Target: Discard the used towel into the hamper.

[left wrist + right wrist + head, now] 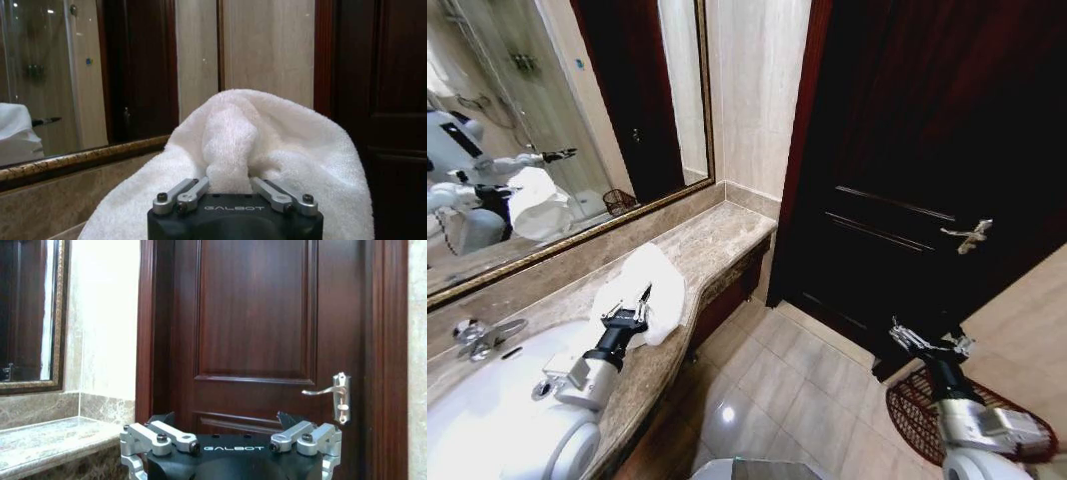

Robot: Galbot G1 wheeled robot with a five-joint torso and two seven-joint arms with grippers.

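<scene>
The used towel (659, 285) is white and bunched up over the marble counter (722, 235), to the right of the sink. My left gripper (638, 304) is shut on a fold of it; in the left wrist view the towel (267, 140) rises in a hump over the gripper (229, 181) and hides the fingertips. The hamper (910, 408), a dark reddish wire basket, stands on the floor at the lower right, by the door. My right gripper (924, 340) hovers open above the hamper's near rim with nothing in it, and in its own wrist view the gripper (225, 419) faces the door.
A white sink (487, 410) with a chrome faucet (479, 335) lies left of the towel. A framed mirror (547, 120) lines the wall behind the counter. A dark wooden door (907, 130) with a lever handle (967, 236) stands ahead. A tiled floor (797, 390) lies between counter and hamper.
</scene>
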